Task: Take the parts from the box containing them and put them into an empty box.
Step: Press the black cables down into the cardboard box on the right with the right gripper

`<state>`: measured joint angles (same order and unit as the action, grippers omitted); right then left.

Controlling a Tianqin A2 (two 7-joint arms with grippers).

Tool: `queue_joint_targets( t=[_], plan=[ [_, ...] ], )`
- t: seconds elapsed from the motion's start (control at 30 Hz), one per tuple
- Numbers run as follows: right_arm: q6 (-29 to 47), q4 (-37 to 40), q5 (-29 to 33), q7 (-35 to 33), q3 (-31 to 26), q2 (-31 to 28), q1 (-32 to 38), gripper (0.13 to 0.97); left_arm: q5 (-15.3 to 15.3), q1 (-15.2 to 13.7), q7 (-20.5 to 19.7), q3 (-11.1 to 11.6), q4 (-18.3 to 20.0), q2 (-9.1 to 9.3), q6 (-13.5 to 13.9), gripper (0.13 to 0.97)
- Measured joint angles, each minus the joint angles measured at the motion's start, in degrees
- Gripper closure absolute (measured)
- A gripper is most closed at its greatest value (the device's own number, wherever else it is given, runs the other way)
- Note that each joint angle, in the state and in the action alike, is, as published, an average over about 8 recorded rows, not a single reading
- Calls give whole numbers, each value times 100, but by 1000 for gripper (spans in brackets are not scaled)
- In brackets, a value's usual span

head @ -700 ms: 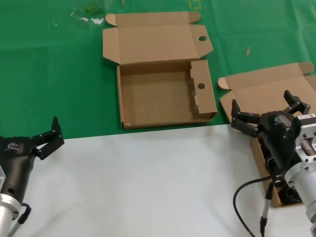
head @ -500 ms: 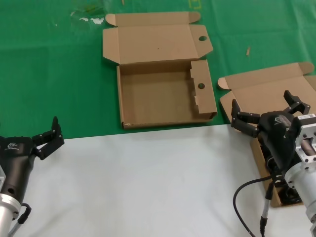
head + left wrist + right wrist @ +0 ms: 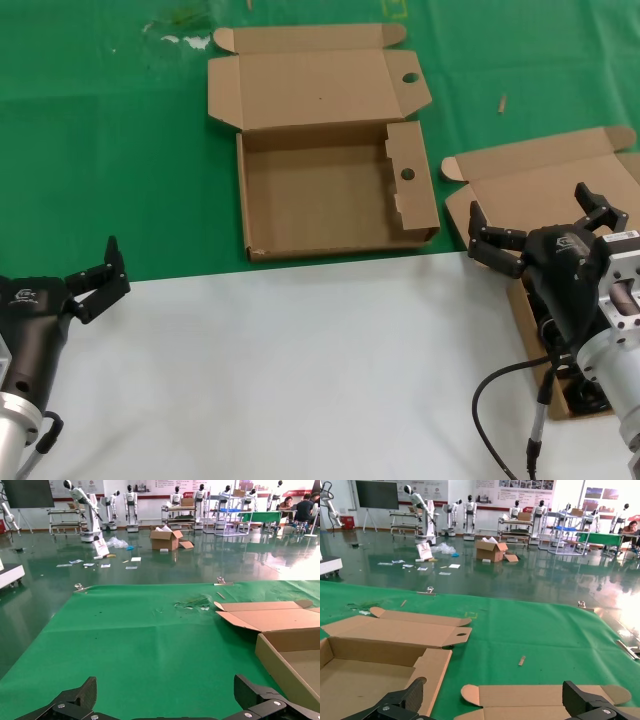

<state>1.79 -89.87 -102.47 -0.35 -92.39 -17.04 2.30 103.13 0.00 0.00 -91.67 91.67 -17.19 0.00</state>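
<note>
The empty box [image 3: 320, 200] with a holed partition [image 3: 408, 175] lies open on the green mat, centre back; it also shows in the left wrist view [image 3: 292, 655] and the right wrist view [image 3: 370, 672]. The box containing the parts [image 3: 530, 180] lies open at the right, its plain lid [image 3: 540, 697] folded back. Black cords [image 3: 588, 398] show in it, mostly hidden under my right arm. My right gripper [image 3: 530, 215] is open and empty above this box's folded-back lid. My left gripper [image 3: 100, 280] is open and empty at the front left [image 3: 165, 692].
A white sheet [image 3: 300, 360] covers the table's front half, the green mat [image 3: 100, 150] the back half. My right arm's own black cable [image 3: 495, 400] hangs over the white sheet. Small scraps [image 3: 185, 30] lie at the mat's far edge.
</note>
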Motion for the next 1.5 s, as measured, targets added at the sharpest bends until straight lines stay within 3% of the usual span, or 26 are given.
queue_joint_targets(
  t=[0.43, 0.63, 1.03, 1.2, 1.37, 1.5],
  plan=[
    [0, 0, 0, 0, 0, 0, 0, 129, 0, 0, 0, 0, 0, 0, 0, 132],
    [27, 12, 4, -41, 41, 27, 0, 129, 0, 0, 0, 0, 0, 0, 0, 223],
    [485, 163, 31, -739, 676, 303, 23, 129, 0, 0, 0, 0, 0, 0, 0, 414],
    [380, 54, 61, -577, 415, -148, -49, 129, 0, 0, 0, 0, 0, 0, 0, 549],
    [225, -242, 160, -50, -142, -1163, -215, 129, 0, 0, 0, 0, 0, 0, 0, 652],
    [468, -550, 631, 646, -285, -2010, -396, 129, 0, 0, 0, 0, 0, 0, 0, 740]
  ],
)
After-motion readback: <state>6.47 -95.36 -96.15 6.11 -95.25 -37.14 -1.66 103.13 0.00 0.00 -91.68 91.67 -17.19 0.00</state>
